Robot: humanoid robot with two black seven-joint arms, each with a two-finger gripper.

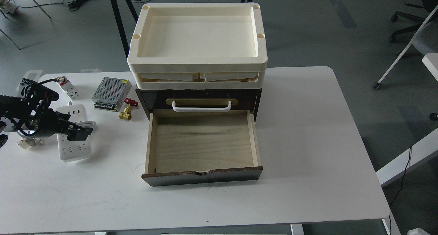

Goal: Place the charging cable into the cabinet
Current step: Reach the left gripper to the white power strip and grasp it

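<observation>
Under your left gripper (82, 131) lies the charging cable (72, 134); jaw state unclear. Right of them, the cabinet (202, 142) drawer gapes.

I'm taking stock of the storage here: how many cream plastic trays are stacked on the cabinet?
2 show. The top tray sits on a lower tray, and that one rests on the dark cabinet. Only the lower tray's front edge is visible, so more could be hidden between.
</observation>
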